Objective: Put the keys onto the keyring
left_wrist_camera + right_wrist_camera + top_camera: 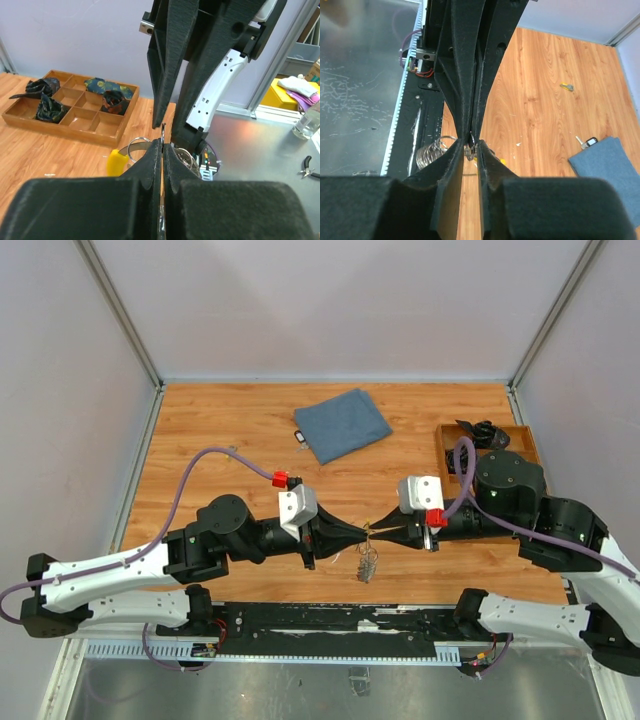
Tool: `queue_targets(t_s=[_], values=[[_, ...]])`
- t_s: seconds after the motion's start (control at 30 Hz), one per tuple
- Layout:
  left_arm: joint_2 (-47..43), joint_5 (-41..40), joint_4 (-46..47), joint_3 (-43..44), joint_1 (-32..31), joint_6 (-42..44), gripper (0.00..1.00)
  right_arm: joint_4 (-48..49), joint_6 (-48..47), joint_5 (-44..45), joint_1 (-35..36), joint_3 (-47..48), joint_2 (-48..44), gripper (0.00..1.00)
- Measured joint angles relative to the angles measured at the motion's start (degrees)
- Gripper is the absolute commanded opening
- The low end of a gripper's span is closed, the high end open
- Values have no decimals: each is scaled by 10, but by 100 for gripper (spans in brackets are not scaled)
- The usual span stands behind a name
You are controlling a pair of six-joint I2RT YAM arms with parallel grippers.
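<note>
The left gripper point(362, 530) is clamped on a thin wire, seemingly the keyring point(367, 562), above the table point(220, 420). The right gripper point(382, 530) meets it tip to tip, and its grip is unclear. Holding the ring steady should help thread the keys point(116, 162).

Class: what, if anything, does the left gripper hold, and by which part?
The left gripper is shut on the keyring, pinching its thin wire at the fingertips; a coil of metal wire dangles beneath.

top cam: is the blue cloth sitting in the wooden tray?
No, the blue cloth lies flat on the table, left of the wooden tray and apart from it.
</note>
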Motion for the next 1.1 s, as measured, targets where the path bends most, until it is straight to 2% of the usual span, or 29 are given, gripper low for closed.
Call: queue_targets(t_s=[0.2,0.43,0.87,1.1], values=[[-14,-5,-1,-4,0,0,1,34,7,12,0,-39,-43,35],[-24,17,-4,-3,0,10,1,62,24,16,0,-69,-64,38],[-15,43,-36,7,0,30,1,74,50,-32,0,-76,-38,32],[-15,46,-52,13,0,36,1,67,53,-49,0,-76,-21,22]])
